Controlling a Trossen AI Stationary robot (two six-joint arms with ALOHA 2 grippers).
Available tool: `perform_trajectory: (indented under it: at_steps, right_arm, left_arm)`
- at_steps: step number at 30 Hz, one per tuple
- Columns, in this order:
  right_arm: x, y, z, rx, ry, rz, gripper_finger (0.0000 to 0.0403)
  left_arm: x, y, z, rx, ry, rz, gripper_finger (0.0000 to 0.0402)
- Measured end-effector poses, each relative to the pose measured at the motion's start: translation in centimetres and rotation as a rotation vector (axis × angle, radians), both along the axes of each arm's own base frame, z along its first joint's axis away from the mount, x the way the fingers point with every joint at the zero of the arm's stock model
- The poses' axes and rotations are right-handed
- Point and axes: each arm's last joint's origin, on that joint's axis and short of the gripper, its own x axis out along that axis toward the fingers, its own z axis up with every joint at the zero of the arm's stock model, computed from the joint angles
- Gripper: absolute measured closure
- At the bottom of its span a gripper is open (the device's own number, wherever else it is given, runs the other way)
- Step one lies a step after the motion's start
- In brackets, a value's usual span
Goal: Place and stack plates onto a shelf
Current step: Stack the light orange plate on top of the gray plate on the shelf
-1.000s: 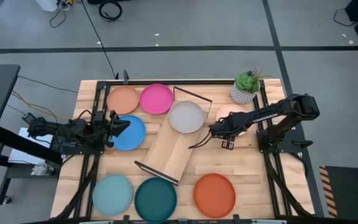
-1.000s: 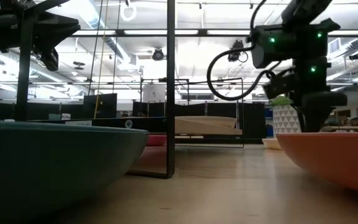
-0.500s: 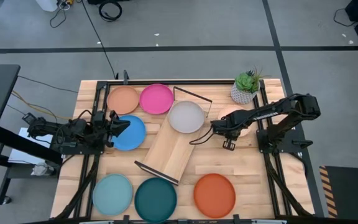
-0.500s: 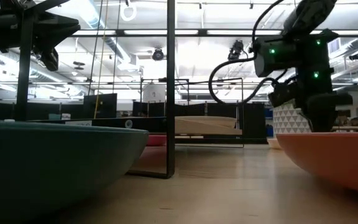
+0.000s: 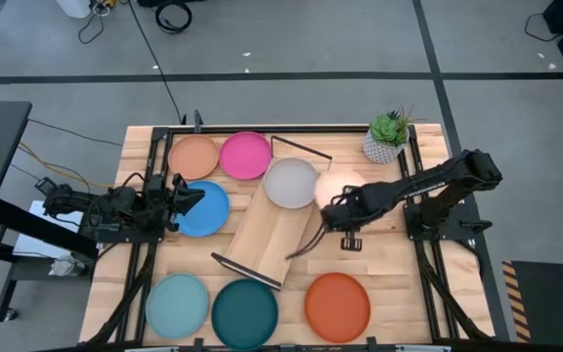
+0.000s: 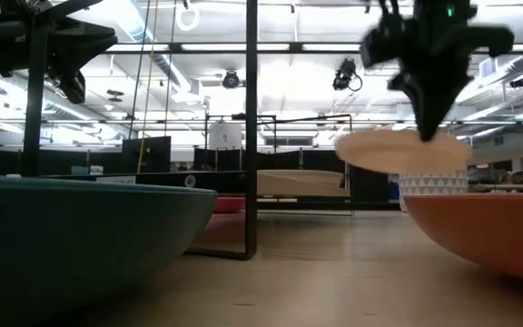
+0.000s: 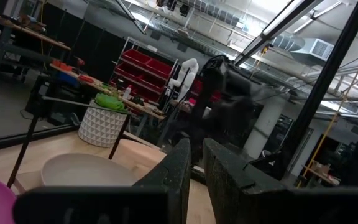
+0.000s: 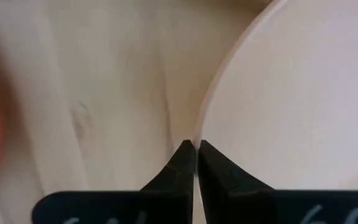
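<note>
Counter (image 5: 399, 284): wooden slats, carrying the shelf (image 5: 267, 235) with a grey plate (image 5: 292, 182) on its far end
Right tool (image 5: 326, 214): clenched on the rim of the cream-pink plate (image 5: 337, 185), which hangs lifted off the counter, just beside the grey plate
Left tool (image 5: 186, 198): closed, over the blue plate (image 5: 208, 210)

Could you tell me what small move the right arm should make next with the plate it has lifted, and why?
Probably carry it a little further toward the shelf. The right gripper is shut on the pale cream-pink plate, held clear of the tabletop in the low view, beside the grey plate already on the shelf.
</note>
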Motion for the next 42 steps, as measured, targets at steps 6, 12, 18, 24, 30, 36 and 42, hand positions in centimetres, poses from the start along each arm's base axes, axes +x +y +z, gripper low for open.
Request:
perform_trajectory:
  at_steps: [6,12,18,24,30,36,42]
  right_arm:
    - [3.4,2.0,0.5,-0.082,0.01,0.173,0.0391]
    - [7.1,2.8,0.9,-0.11,0.008,0.364,0.0391]
    - [9.1,-0.1,1.0,-0.14,-0.002,0.455,0.0391]
    - [9.8,-3.7,0.8,-0.14,-0.033,0.431,0.0372]
    - [10.5,-5.2,0.9,-0.048,-0.109,0.423,0.0365]
    - [10.4,-5.3,1.1,-0.071,-0.107,0.416,0.0363]
    - [10.4,-5.3,0.9,-0.101,-0.088,0.412,0.0363]
  left_arm:
    - [0.0,0.0,0.0,0.0,0.0,0.0,0.0351]
    - [0.0,0.0,0.0,0.0,0.001,0.001,0.0351]
    - [0.0,0.0,0.0,-0.002,0.0,0.0,0.0351]
    - [0.0,0.0,0.0,-0.002,0.0,-0.001,0.0351]
    - [0.0,0.0,0.0,-0.001,0.001,0.0,0.0351]
    - [0.1,0.0,-0.2,0.02,0.025,-0.002,0.0351]
    - [0.1,0.0,-0.4,0.106,0.064,0.018,0.0351]
